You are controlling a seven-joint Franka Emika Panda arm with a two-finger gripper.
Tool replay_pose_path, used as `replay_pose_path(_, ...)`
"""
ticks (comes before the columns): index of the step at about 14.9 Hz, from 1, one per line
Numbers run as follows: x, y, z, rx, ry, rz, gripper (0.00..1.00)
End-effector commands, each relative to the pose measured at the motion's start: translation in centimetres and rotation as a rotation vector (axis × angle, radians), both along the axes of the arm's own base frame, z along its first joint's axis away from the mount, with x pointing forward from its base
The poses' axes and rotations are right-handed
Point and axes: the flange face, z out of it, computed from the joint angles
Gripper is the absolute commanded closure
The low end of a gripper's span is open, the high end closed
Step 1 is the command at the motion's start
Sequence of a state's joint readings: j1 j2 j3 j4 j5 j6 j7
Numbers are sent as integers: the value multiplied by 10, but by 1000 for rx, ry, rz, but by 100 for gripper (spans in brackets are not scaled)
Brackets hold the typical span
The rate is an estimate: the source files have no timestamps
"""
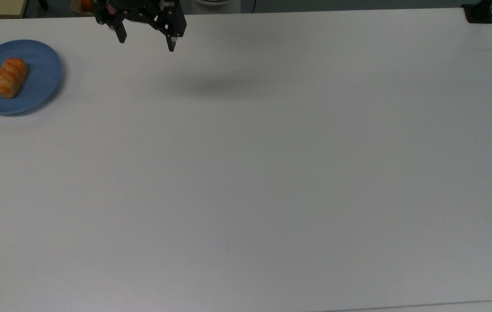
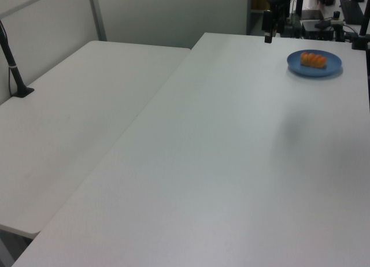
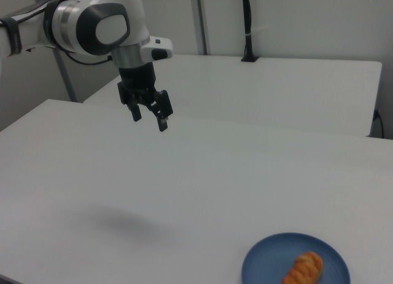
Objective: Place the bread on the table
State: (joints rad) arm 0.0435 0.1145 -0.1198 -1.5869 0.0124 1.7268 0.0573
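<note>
No readable text, labels, brands, numbers or signs anywhere.
</note>
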Motion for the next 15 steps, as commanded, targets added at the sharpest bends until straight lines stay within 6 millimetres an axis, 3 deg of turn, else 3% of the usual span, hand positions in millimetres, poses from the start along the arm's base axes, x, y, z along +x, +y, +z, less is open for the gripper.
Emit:
replay_pose_path(1, -10, -6, 9, -14, 10, -13, 0)
replay_pose_path(6, -9, -12, 8, -54, 11, -10, 0)
replay_pose_path(11, -15, -69, 10, -58, 1, -50, 0)
replay_pose_path(15, -31, -145, 2, -69, 22, 2, 0)
